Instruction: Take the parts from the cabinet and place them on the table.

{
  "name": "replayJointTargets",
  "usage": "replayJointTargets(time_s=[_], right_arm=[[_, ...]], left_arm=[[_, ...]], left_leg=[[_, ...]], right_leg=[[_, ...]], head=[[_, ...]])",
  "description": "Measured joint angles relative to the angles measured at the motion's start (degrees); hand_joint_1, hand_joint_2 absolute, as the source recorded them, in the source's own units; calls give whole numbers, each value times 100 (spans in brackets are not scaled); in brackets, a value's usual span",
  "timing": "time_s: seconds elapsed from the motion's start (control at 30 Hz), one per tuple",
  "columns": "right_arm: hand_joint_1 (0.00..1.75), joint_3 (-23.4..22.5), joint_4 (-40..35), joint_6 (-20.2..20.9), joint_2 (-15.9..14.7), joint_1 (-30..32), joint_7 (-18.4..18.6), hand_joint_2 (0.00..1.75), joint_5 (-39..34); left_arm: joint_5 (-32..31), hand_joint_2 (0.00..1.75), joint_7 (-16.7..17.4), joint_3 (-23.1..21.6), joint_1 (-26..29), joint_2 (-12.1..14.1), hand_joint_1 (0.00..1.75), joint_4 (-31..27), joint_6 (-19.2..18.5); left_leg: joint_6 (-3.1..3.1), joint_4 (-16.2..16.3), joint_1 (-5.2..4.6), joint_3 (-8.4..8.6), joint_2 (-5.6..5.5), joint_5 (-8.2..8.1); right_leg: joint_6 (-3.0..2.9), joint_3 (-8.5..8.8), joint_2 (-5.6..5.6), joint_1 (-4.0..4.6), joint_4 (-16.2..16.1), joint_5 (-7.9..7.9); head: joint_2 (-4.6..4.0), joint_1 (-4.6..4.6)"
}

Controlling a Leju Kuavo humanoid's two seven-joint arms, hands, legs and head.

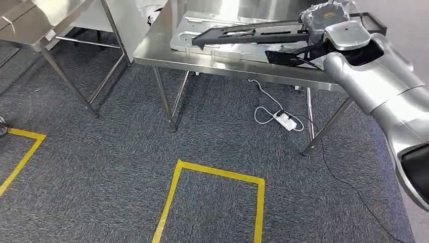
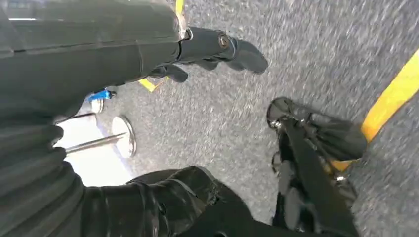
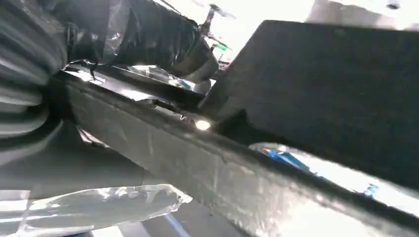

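Black metal, long and flat with slots cut through it: that is the part (image 1: 253,34), a narrow bracket held out level over the steel desk (image 1: 167,58). Its far end reaches left above a pale stamped metal panel (image 1: 202,30) that lies on the desk top. The right hand (image 1: 329,23), wrapped in crinkled plastic, grips the part at its right end; in the right wrist view the fingers (image 3: 163,34) are clamped down on the dark bar (image 3: 207,168). The silver right arm (image 1: 384,86) comes in from the lower right.

The left hand (image 2: 148,59) hangs low over the carpet, its dark fingers (image 2: 237,49) stretched out and holding nothing.

Under the desk a white power strip (image 1: 286,120) lies on the carpet (image 1: 101,152) with its cord looped beside it. A second steel desk (image 1: 30,25) stands at the left. The blue-grey carpet carries yellow tape (image 1: 217,174) marking out a rectangle in front of the desk, with another taped corner at the far left.
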Motion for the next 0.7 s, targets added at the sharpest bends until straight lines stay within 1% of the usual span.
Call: replayJointTargets(time_s=[0.03, 0.07, 0.1, 0.13, 0.17, 0.2, 0.23, 0.27, 0.3, 0.33, 0.37, 0.4, 0.43, 0.47, 0.5, 0.53, 0.57, 0.6, 0.63, 0.67, 0.7], right_arm=[[175, 0, -2, 0, 7, 1, -2, 175, 2], [175, 0, -2, 0, 11, -1, -2, 175, 2], [175, 0, -2, 2, 9, -1, 0, 175, 2], [175, 0, 0, 7, 2, -12, 2, 175, 2], [175, 0, 2, 13, 0, -8, 2, 175, 4], [175, 0, 4, 20, 0, -1, 4, 175, 4], [175, 0, 4, 26, -4, -2, 2, 175, 11], [175, 0, 4, 26, -6, -6, 0, 175, 17], [175, 0, 4, 24, -22, -4, 2, 175, 26], [175, 0, 2, 24, -22, -22, 2, 175, 46], [175, 0, 2, 26, -24, -39, 2, 175, 52], [175, 0, 2, 26, -44, -34, 0, 175, 59], [175, 0, 4, 26, -46, -21, 2, 175, 61], [175, 0, 4, 26, -57, -1, 2, 175, 63], [175, 0, 4, 35, -66, 17, -2, 175, 70], [175, 2, 4, 52, -68, 21, -7, 175, 81], [175, 2, 4, 66, -68, 17, -13, 175, 87], [175, 2, 4, 77, -68, 12, -33, 175, 109], [175, 7, 13, 87, -68, 4, -50, 175, 125], [175, 18, 17, 107, -33, -9, -65, 175, 144], [175, 31, 33, 122, -16, 0, -70, 175, 172]], left_arm=[[0, 175, 2, 0, -3, 0, 0, 0, 9], [0, 175, 7, 2, -4, 4, 0, 0, 11], [0, 175, 7, 9, -1, 9, 0, 0, 0], [-2, 175, 9, 13, 2, 9, 0, 0, -41], [-18, 175, 9, 13, -5, 7, 0, 0, -55], [-20, 175, 18, 13, -7, 7, 0, 0, -72], [-24, 175, 24, 13, -4, 7, 0, 0, -87], [-31, 175, 26, 13, -5, 5, 0, 0, -92], [-35, 175, 26, 13, -4, 0, 0, 0, -92], [-41, 175, 26, 15, -6, 2, 0, 0, -77], [-48, 175, 26, 13, -8, 2, 0, 0, -72], [-50, 175, 26, 13, -10, 0, 0, 0, -57], [-55, 175, 26, 13, -9, 0, 0, 0, -39], [-68, 175, 26, 13, -7, 0, 0, 0, -31], [-81, 175, 26, 13, -7, 0, 0, 0, -24], [-90, 175, 26, 13, -7, 0, 0, 0, -24], [-101, 175, 24, 15, -4, 0, 0, 0, -24], [-101, 175, 9, 15, -3, 0, 0, 0, -24], [-101, 175, 0, 15, -4, 4, 0, 0, -24], [-103, 175, -7, 15, -14, 4, 0, 0, -28], [-101, 175, -11, 15, -25, 4, 0, 0, -30]], left_leg=[[15, -390, -1, 146, 0, 280], [36, -920, -1, 362, -1, 584], [68, -1245, -13, 499, -18, 623], [78, -1333, -46, 555, -31, 577], [93, -1304, -35, 537, -27, 585], [100, -1325, -52, 536, -32, 590], [115, -1339, -70, 538, -33, 599], [165, -1410, -40, 569, -25, 633], [199, -1464, -18, 612, 0, 657], [222, -1499, -14, 632, -3, 670], [223, -1508, -13, 637, -2, 671], [225, -1508, -13, 640, -6, 669], [227, -1507, -8, 643, -6, 665], [222, -1506, 0, 650, -7, 659], [216, -1505, 14, 666, -6, 647], [202, -1505, 25, 687, -5, 634], [181, -1505, 40, 717, -4, 616], [151, -1506, 49, 745, -1, 596], [121, -1521, 27, 739, 1, 589], [83, -1515, 24, 723, -2, 598], [53, -1541, 26, 725, 0, 609]], right_leg=[[7, 12, 12, 2, 37, -35], [21, 21, 19, 0, 86, -81], [47, 12, 19, -2, 135, -125], [79, -40, 36, 41, 185, -142], [98, -53, 38, 33, 171, -131], [115, -45, 37, 31, 163, -125], [142, -36, 36, 12, 139, -110], [162, -25, 49, 20, 135, -115], [198, -38, 24, -4, 194, -191], [244, -149, -5, -4, 397, -342], [281, -305, -7, -27, 768, -544], [315, -528, -9, -52, 1260, -754], [336, -703, -11, -76, 1602, -854], [358, -812, -14, -101, 1775, -838], [374, -774, -25, -119, 1649, -690], [386, -626, -36, -137, 1312, -450], [395, -374, -49, -157, 780, -153], [403, -114, -76, -174, 238, 95], [402, -25, -76, -128, 116, -18], [335, 19, -67, -94, -11, -38], [310, 8, -70, -84, 14, -38]], head=[[-2, 0], [0, 0], [0, 2], [0, -2], [0, 4], [-2, 9], [0, 4], [0, 2], [-2, 4], [0, 4], [-2, 7], [0, 7], [0, 4], [0, 7], [0, 6], [0, 4], [0, 7], [-2, 7], [-2, 9], [0, 7], [0, 2]])
